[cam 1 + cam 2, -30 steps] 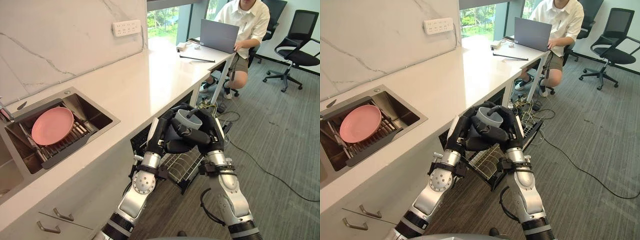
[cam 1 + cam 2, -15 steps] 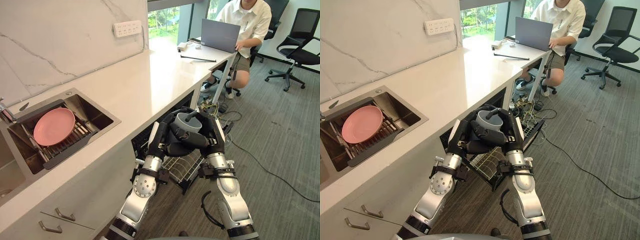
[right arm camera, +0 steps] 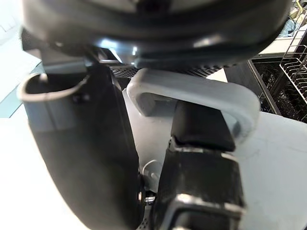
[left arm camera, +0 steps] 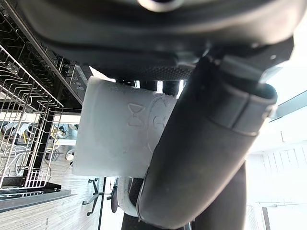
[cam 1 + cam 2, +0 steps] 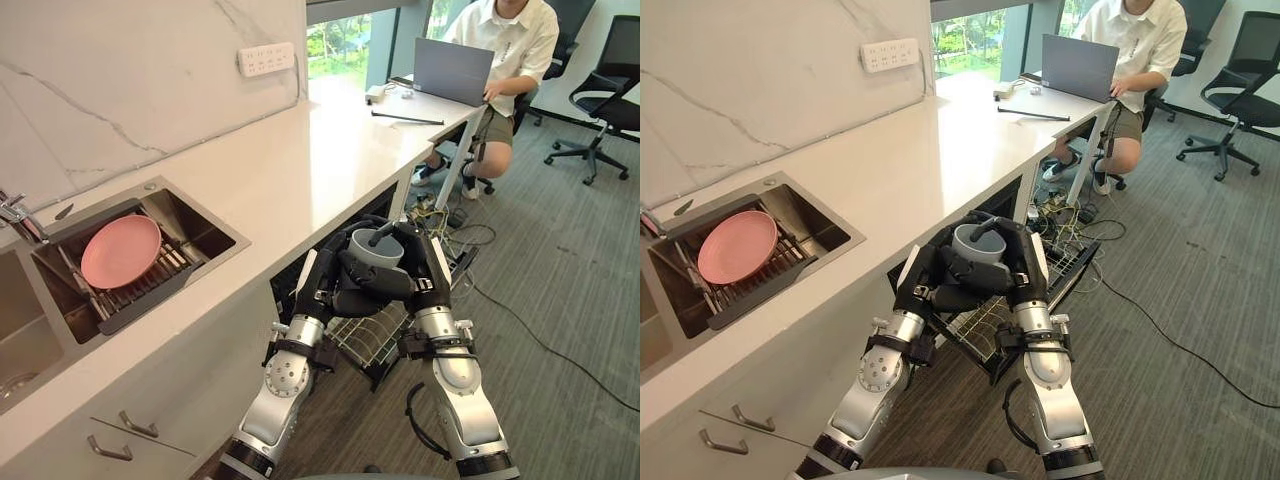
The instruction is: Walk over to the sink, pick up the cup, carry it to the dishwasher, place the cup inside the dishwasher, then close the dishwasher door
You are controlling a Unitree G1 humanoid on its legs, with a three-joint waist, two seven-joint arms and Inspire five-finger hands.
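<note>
Both my hands hold a grey cup (image 5: 375,248) upright, just above the pulled-out wire rack (image 5: 368,338) of the open dishwasher (image 5: 295,285) under the counter. My left hand (image 5: 335,288) curls round the cup's side; in the left wrist view its thumb (image 4: 201,143) presses on the cup (image 4: 115,129). My right hand (image 5: 418,262) grips from the other side. In the right wrist view a finger (image 3: 199,129) passes through the cup's handle (image 3: 192,91).
A sink (image 5: 205,215) in the white counter (image 5: 300,160) holds a pink plate (image 5: 120,250) on a rack. Cabinet drawers (image 5: 125,430) lie below the sink. A person (image 5: 505,50) sits at a laptop (image 5: 455,70) at the counter's far end; office chairs and floor cables lie beyond.
The whole picture has shifted slightly, so the camera has moved. Both hands still hold the cup over the dishwasher rack, with their grip unchanged.
</note>
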